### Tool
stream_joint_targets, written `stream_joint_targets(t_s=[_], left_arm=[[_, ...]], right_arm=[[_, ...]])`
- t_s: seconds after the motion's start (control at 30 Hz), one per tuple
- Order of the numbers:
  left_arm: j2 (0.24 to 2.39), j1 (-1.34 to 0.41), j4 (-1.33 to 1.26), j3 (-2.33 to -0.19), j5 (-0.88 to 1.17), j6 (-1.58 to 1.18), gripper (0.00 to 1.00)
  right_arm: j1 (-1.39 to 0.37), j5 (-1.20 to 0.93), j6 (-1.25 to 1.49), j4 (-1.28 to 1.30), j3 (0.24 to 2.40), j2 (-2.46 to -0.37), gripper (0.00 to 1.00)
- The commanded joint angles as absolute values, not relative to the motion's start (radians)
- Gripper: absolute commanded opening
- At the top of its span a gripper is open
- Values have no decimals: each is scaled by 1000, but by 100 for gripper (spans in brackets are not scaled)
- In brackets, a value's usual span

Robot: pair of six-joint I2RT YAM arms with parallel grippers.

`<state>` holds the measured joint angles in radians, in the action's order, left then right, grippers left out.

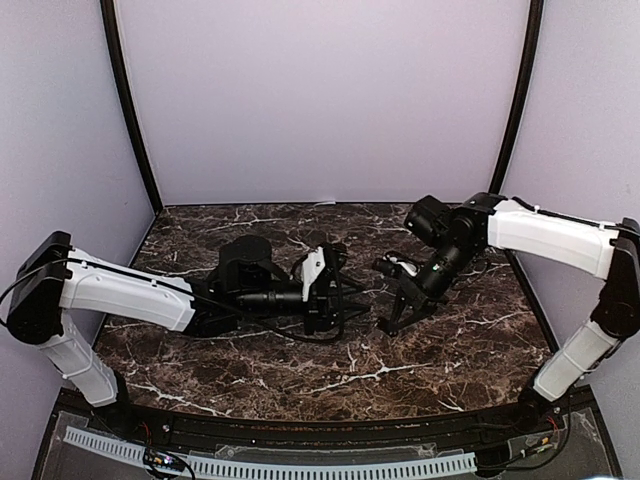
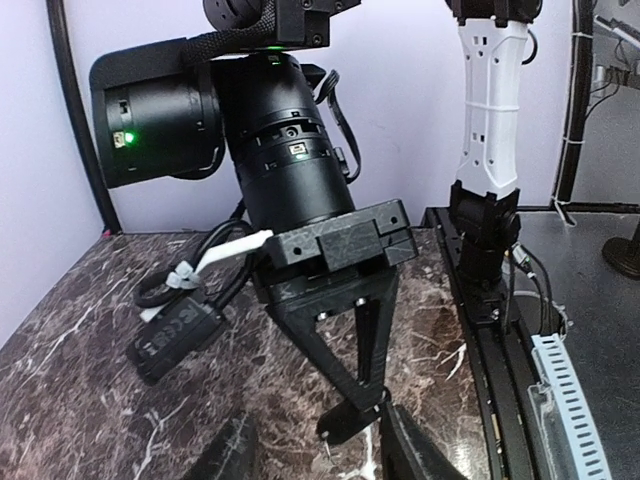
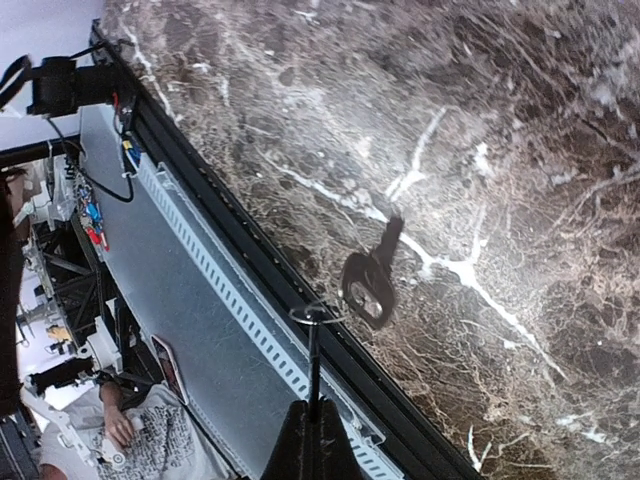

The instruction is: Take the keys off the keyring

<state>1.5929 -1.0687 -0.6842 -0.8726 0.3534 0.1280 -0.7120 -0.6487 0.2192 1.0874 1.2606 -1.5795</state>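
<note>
The right gripper point(image 3: 313, 415) is pinched shut on a thin silvery wire keyring point(image 3: 311, 314), and a dark oblong key point(image 3: 371, 276) dangles from it. The left gripper point(image 2: 318, 440) stands part-open and empty. Its next move should be to catch that key.

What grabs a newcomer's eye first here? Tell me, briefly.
The right gripper, shut, pinches a thin keyring with a dark key dangling from it, seen against the marble table. In the top view both arms meet mid-table, the left gripper open beside the right one.
</note>
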Motion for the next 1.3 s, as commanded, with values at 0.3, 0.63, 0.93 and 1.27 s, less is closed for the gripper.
stream_joint_targets(t_s=[0.3, 0.63, 0.93, 1.27], left_arm=[[1613, -988, -546, -1021, 770, -276, 42], [1642, -988, -499, -1057, 795, -299, 34], [1655, -988, -526, -1064, 841, -332, 24], [1627, -978, -534, -1051, 773, -365, 49]], right_arm=[[-782, -748, -13, 925, 1341, -1401, 0], [-792, -788, -63, 923, 1362, -1391, 0], [-795, -762, -80, 933, 1358, -1391, 0], [-794, -753, -86, 940, 1357, -1390, 0]])
